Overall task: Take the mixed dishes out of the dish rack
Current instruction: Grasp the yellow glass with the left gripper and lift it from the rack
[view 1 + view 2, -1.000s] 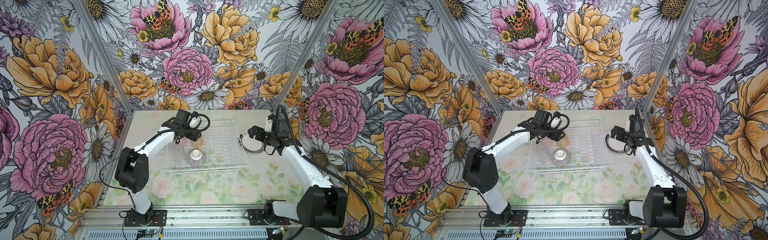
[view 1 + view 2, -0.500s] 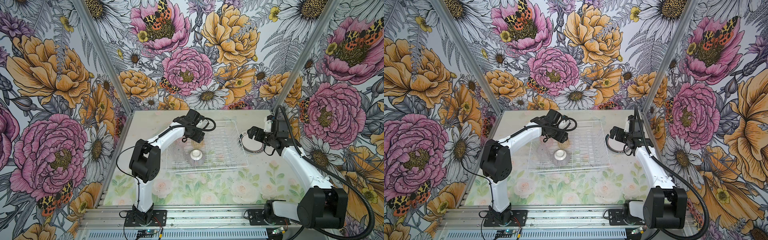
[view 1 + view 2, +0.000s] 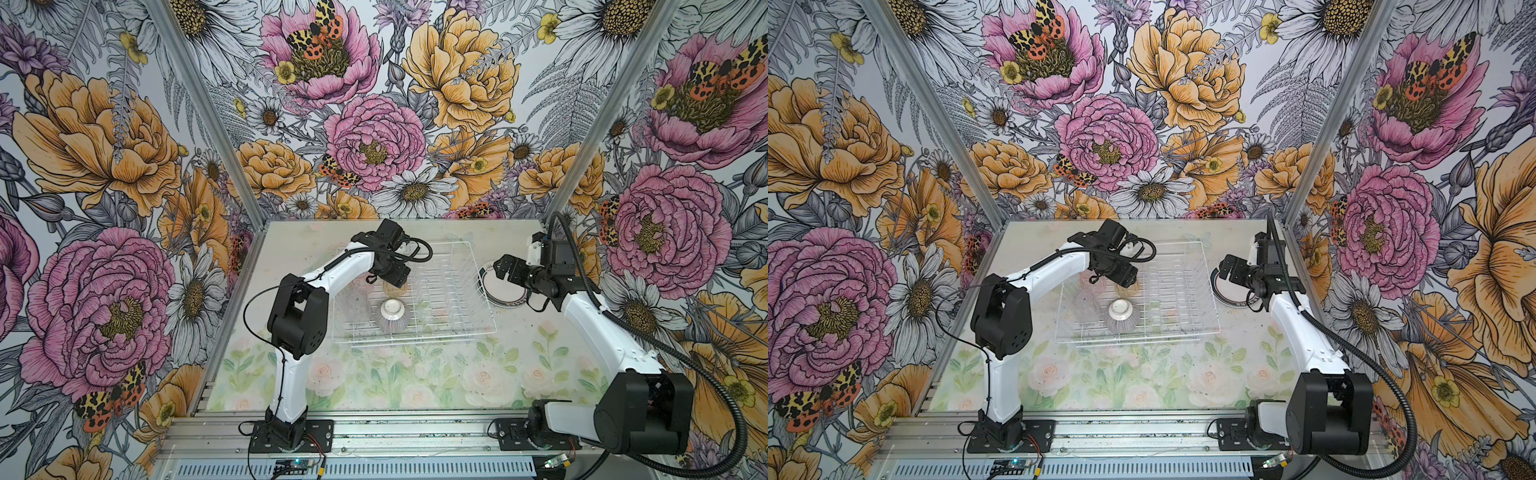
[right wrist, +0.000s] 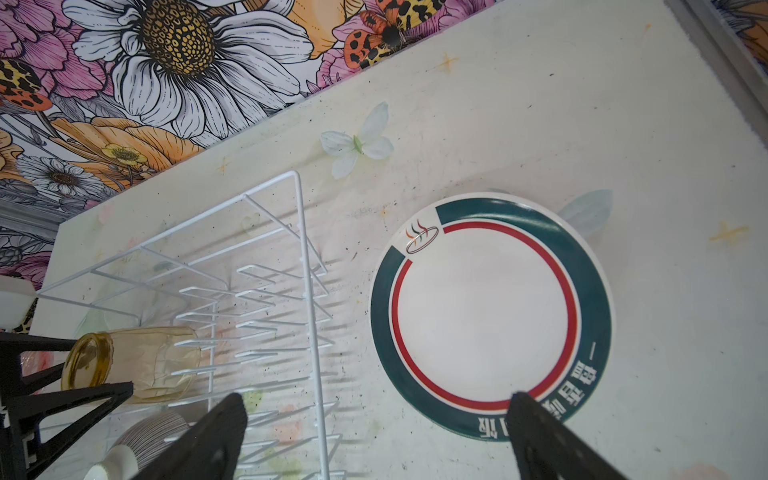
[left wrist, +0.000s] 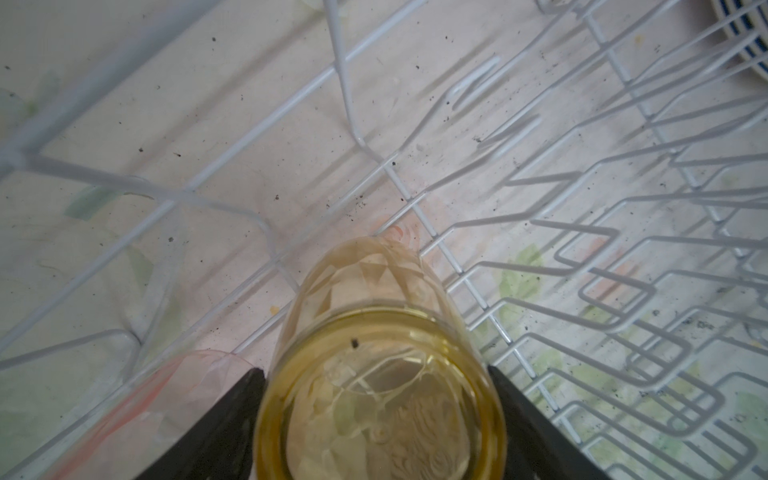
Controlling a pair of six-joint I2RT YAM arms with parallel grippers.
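The white wire dish rack [image 3: 415, 343] [image 3: 1142, 341] sits mid-table. My left gripper [image 3: 392, 278] [image 5: 376, 374] reaches down into it, open. Its fingers [image 5: 245, 399] stand close on either side of the base of an upturned amber tumbler [image 5: 374, 316] [image 4: 137, 361]. A pink tumbler [image 5: 166, 395] lies beside it. A ribbed grey-purple bowl [image 3: 392, 316] [image 3: 1121, 313] rests upside down in the rack. A teal-and-red-rimmed plate [image 3: 505, 286] [image 4: 490, 316] lies flat on the table right of the rack. My right gripper [image 3: 498, 268] [image 4: 376, 405] hovers open beside it, holding nothing.
Rows of upright prongs [image 5: 602, 257] fill the rack's right half. The floral side walls close in the table at left, back and right. A clear tumbler [image 3: 1084, 299] stands in the rack's left part.
The left arm has swung in and carried its gripper down over the amber tumbler. The right arm and the plate have not moved.
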